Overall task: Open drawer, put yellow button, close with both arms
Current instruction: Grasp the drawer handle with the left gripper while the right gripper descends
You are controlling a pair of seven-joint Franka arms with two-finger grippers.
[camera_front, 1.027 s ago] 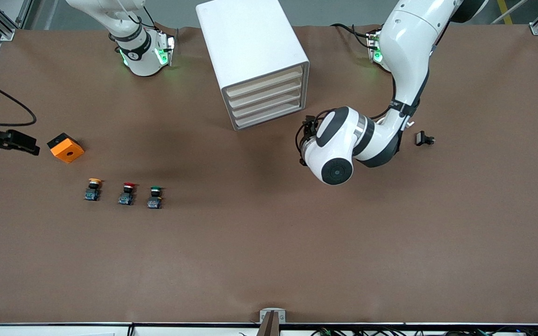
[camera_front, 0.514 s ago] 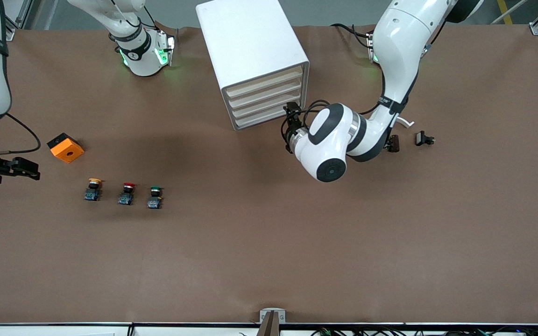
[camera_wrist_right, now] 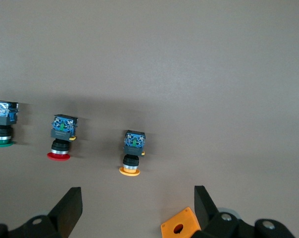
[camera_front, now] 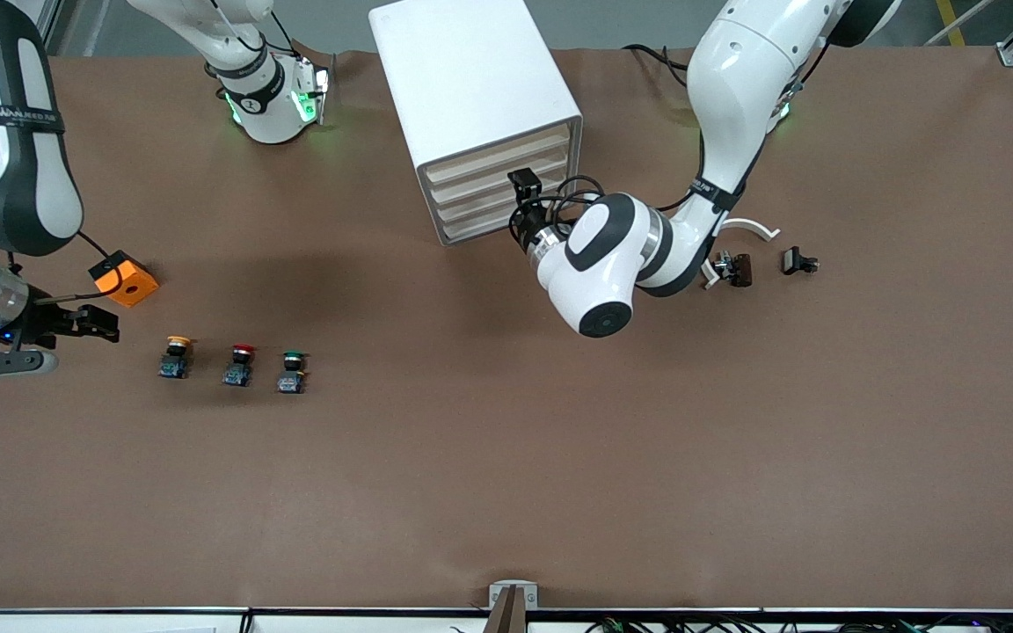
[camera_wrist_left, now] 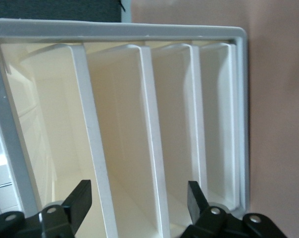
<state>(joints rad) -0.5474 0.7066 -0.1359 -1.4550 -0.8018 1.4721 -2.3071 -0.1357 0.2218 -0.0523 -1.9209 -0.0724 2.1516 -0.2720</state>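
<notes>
The drawer [camera_front: 499, 151] is the uppermost of four in the white cabinet [camera_front: 471, 79] and is closed. My left gripper [camera_front: 524, 188] is open, right at the cabinet's drawer fronts. In the left wrist view its open jaws [camera_wrist_left: 139, 198] span the middle drawer fronts inside the cabinet frame [camera_wrist_left: 241, 99]. The yellow button [camera_front: 175, 356] stands on the table in a row with a red-capped one [camera_front: 240, 363] and a green-capped one [camera_front: 292, 370]. My right gripper [camera_front: 89, 325] is open and empty, beside the yellow button toward the right arm's end. The right wrist view shows the yellow button [camera_wrist_right: 132, 153] ahead of the open gripper [camera_wrist_right: 137, 208].
An orange box with a hole [camera_front: 124, 279] lies close to the right gripper, also in the right wrist view [camera_wrist_right: 181, 228]. Two small black parts [camera_front: 732, 268] [camera_front: 798, 261] and a white curved piece [camera_front: 748, 227] lie toward the left arm's end.
My left gripper has moved up to the cabinet's drawer fronts. My right arm has swung in from the table's edge, bringing its gripper close to the yellow button.
</notes>
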